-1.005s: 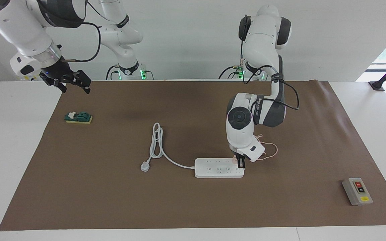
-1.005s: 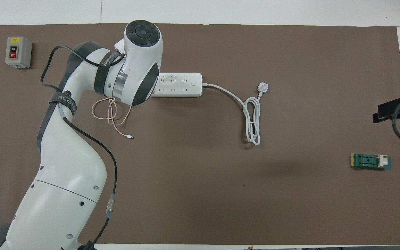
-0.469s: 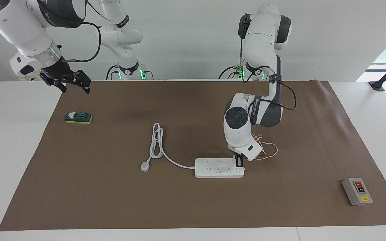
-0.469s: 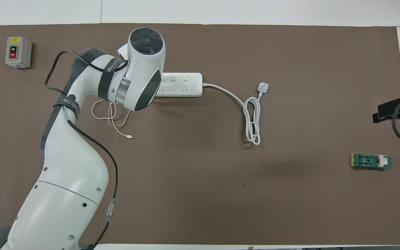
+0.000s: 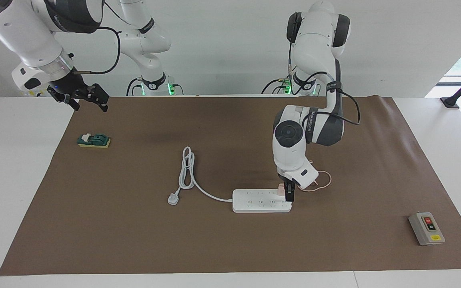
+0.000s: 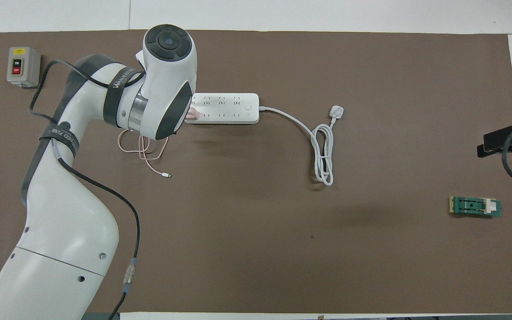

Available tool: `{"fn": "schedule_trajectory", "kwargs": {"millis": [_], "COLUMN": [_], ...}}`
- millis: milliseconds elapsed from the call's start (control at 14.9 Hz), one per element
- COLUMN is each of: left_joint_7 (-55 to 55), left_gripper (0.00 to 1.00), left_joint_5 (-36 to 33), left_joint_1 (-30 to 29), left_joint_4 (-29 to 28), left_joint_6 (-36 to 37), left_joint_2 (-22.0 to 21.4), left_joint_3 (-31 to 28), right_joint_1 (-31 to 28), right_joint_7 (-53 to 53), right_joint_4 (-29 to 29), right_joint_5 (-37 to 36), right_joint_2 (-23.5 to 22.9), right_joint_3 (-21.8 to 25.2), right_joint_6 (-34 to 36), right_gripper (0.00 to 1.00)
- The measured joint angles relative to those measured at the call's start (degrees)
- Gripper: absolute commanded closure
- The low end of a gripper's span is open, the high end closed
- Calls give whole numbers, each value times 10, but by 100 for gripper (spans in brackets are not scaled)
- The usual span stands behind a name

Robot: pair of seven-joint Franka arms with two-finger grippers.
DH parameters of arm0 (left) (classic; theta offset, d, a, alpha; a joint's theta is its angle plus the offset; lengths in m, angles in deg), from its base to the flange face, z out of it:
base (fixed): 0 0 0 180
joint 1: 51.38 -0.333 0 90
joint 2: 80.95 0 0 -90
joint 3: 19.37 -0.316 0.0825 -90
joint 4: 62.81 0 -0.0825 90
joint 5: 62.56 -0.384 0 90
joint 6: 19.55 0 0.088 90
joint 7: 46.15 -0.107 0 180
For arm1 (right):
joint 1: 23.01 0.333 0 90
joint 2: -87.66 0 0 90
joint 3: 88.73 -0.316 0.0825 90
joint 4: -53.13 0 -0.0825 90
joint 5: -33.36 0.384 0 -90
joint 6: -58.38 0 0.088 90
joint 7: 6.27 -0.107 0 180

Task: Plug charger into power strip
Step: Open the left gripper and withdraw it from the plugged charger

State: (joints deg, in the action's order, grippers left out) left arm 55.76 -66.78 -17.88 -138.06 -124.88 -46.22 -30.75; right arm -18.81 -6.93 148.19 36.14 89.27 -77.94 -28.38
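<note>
The surface is carrying the power strip lying flat, outlets upward for plugging. The charger is sitting in the strip's end socket, toward the left arm. The left claw is standing spread around it, apparently releasing. The right claw is waiting, spread, over the surface's edge.

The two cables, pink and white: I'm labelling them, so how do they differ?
The charger cable is thin, pink and loosely tangled, ending in a tiny connector; the power strip cord is thick, white, folded into a neat loop, ending in a three-pin plug. Both lie on the brown mat.
</note>
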Motion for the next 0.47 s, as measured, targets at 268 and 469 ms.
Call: {"fn": "schedule_trajectory", "kwargs": {"millis": [268,469], "left_joint_7": [-62,-141], "left_gripper": [0,0], "left_joint_5": [0,0], "left_joint_1": [-24,-50], "left_joint_4": [6,21], "left_joint_6": [58,80], "left_joint_2": [-63,-94], "left_joint_3": [-4,-6], "right_joint_1": [0,0], "right_joint_7": [0,0], "right_joint_4": [0,0], "right_joint_5": [0,0], "right_joint_2": [0,0], "right_joint_3": [0,0], "right_joint_6": [0,0], "right_gripper": [0,0]}}
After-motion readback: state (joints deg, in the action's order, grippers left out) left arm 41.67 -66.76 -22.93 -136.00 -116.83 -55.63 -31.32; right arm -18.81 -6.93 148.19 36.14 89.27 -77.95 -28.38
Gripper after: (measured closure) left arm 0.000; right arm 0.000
